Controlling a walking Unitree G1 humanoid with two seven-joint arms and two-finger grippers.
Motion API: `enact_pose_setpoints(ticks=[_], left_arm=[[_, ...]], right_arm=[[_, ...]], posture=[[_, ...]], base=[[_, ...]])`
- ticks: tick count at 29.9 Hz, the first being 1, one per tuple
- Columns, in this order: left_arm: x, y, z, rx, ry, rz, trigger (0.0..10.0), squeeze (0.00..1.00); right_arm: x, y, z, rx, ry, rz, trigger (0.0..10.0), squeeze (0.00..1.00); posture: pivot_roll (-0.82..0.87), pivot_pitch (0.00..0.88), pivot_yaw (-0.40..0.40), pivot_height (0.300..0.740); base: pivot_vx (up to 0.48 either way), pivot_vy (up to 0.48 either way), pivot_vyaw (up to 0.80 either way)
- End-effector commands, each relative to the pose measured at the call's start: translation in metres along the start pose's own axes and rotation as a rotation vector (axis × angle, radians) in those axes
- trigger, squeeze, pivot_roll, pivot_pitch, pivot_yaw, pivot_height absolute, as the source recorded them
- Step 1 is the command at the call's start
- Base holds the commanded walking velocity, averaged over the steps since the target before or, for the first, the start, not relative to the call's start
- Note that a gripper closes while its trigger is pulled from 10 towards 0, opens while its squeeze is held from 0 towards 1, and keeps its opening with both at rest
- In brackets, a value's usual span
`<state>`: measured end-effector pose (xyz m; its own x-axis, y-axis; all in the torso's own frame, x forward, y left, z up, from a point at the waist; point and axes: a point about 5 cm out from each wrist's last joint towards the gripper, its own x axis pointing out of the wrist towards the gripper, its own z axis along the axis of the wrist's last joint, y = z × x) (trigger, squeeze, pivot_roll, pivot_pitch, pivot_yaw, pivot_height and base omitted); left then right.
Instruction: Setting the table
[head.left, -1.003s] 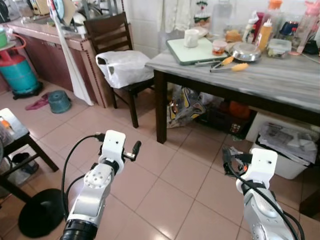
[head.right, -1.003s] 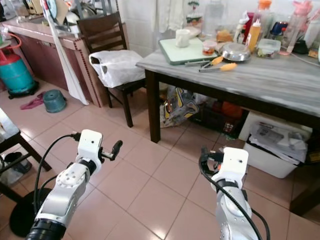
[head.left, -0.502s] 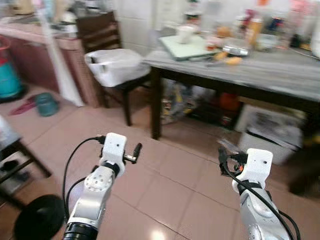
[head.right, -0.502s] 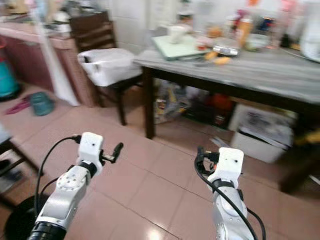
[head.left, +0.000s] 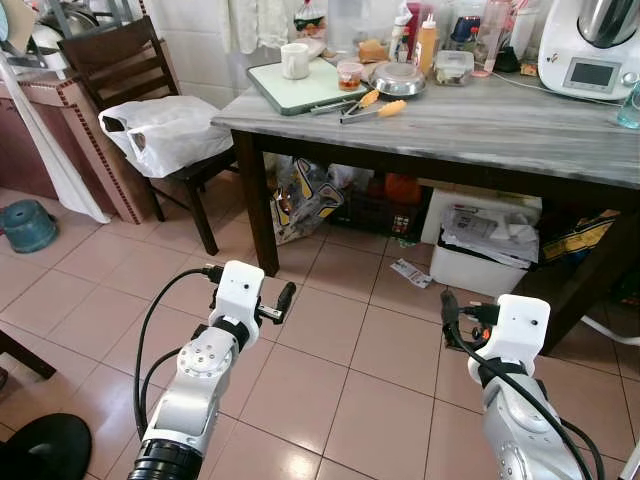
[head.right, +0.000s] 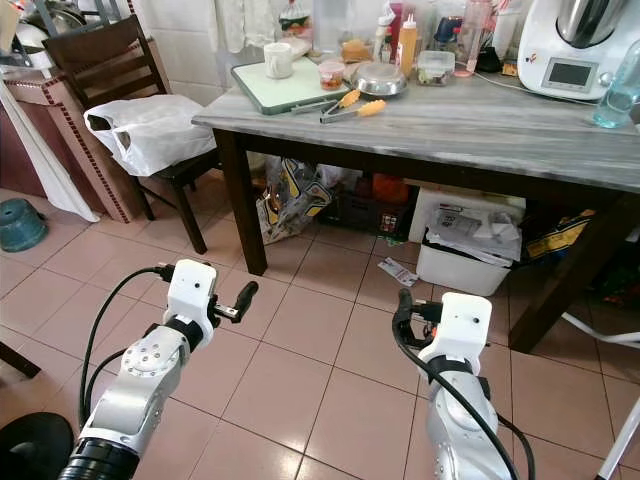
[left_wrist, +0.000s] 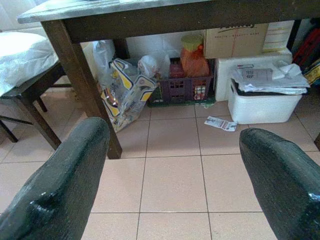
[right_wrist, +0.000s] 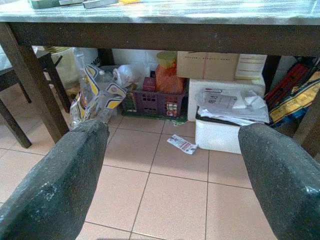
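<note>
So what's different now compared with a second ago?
The view has swung right, so the camera turned; the table now shows a white appliance. Nothing was grasped or released. Both arms stay raised over the floor, left pincer and right pincer open and empty.

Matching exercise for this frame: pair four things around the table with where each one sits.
Things:
1. white mug
2. white plastic bag
3. white storage bin
4. teal bucket

Places:
A. on the floor under the table
B. on the seat of the dark wooden chair
C. on the green cutting board on the table
D. on the floor left of the chair, by the counter

Pairs: 1-C, 2-B, 3-A, 4-D
</note>
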<state>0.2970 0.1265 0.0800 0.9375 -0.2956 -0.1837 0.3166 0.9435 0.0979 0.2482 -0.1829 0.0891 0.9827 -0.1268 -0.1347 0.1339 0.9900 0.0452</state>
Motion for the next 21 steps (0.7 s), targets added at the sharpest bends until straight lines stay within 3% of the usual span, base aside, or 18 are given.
enact_pose_setpoints(ticks=[1,21], left_arm=[[-0.0008,0.0025,0.0037,0.009,-0.012,-0.003,10.0,0.00],[-0.0005,0.0015,0.0021,0.018,0.004,-0.017,10.0,0.00]], right_arm=[[0.0001,0.0013,0.0033,-0.005,-0.015,0.005,10.0,0.00],[-0.0018,-0.0017,0.0085,-0.008,-0.031,-0.016,10.0,0.00]], posture=[[-0.05,0.007,0.043,0.740],[-0.06,0.009,0.045,0.740]], base=[[0.000,-0.458,0.00],[0.000,-0.439,-0.04]])
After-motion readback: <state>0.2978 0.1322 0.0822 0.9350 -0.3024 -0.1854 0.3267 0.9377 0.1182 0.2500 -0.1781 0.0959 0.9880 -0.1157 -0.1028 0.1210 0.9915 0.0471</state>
